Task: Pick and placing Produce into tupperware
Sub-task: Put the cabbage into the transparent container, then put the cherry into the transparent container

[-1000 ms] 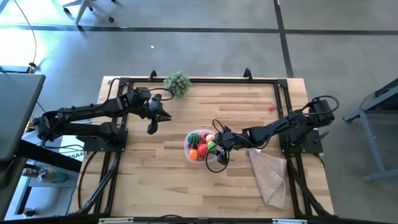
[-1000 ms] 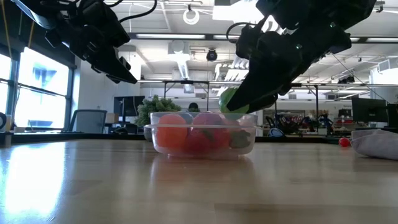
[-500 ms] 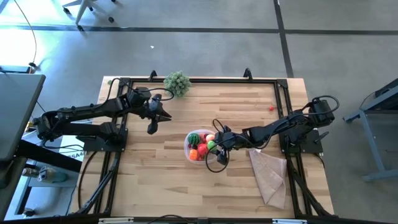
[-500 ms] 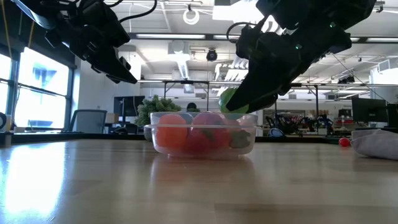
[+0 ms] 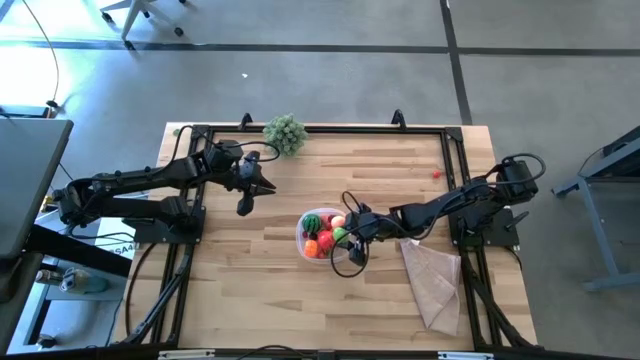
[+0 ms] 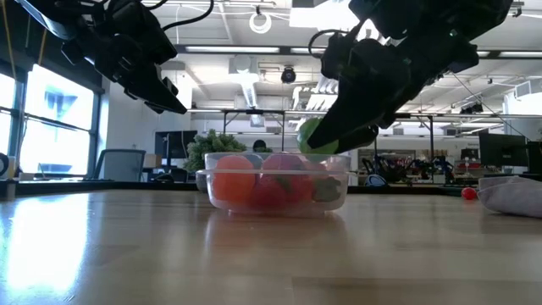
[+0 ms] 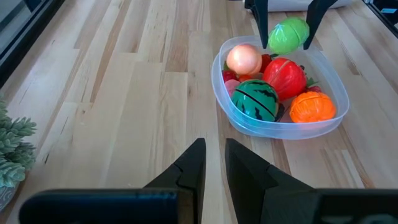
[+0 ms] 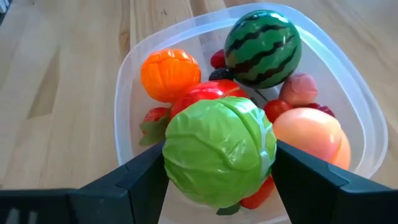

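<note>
The tupperware (image 5: 301,241) stands mid-table, holding several toy produce pieces: a striped watermelon (image 8: 262,46), an orange (image 8: 169,73), a red piece (image 7: 285,76) and a peach-coloured ball (image 8: 309,134). My right gripper (image 5: 346,233) hovers over the container's right side, shut on a green cabbage (image 8: 217,152). In the low view the cabbage (image 6: 316,135) sits just above the rim (image 6: 275,174). My left gripper (image 5: 245,205) waits in the air to the container's left, its fingers close together, holding nothing. A small red piece (image 5: 437,173) lies on the table near the far right corner. My right gripper pinches the cabbage between its two fingers (image 8: 146,174), one on each side of the ball's middle. The fingers slant down from the table's right side. The cabbage is lifted clear, over the produce in the tupperware and near its right rim (image 7: 323,62).
A tan cloth (image 5: 432,280) lies right of the container, by the right arm. A bushy grey-green plant clump (image 5: 285,132) sits at the far edge. A black frame runs round the tabletop. Bare wood lies near and to the left of the container.
</note>
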Tool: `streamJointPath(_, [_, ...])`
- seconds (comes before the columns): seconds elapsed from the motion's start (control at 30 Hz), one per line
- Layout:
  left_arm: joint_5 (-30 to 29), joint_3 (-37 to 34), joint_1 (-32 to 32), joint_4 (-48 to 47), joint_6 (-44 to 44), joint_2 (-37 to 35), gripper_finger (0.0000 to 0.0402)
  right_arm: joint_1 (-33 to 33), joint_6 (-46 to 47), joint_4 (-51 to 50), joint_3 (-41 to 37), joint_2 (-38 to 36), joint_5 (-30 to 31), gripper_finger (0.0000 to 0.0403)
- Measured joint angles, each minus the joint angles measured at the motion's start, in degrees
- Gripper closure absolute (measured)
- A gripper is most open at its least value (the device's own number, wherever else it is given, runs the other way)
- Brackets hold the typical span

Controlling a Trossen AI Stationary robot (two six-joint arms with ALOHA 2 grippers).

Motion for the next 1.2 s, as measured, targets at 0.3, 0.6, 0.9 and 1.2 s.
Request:
streamJointPath(0.3, [0.0,0.0,0.0,0.0,0.0,0.0,0.035,0.0,1.7,0.1,0.0,0.0,0.1,0.015])
streamJointPath(0.6, [0.0,0.0,0.0,0.0,0.0,0.0,0.035,0.0,2.1,0.2,0.0,0.0,0.0,0.0115])
streamJointPath(0.9, [0.0,0.0,0.0,0.0,0.0,0.0,0.035,0.0,0.3,1.0,0.0,0.0,1.6,0.0097])
streamJointPath(1.2, [0.0,0.0,0.0,0.0,0.0,0.0,0.035,-0.2,-0.2,6.8,0.0,-2.9,1.3,0.0097])
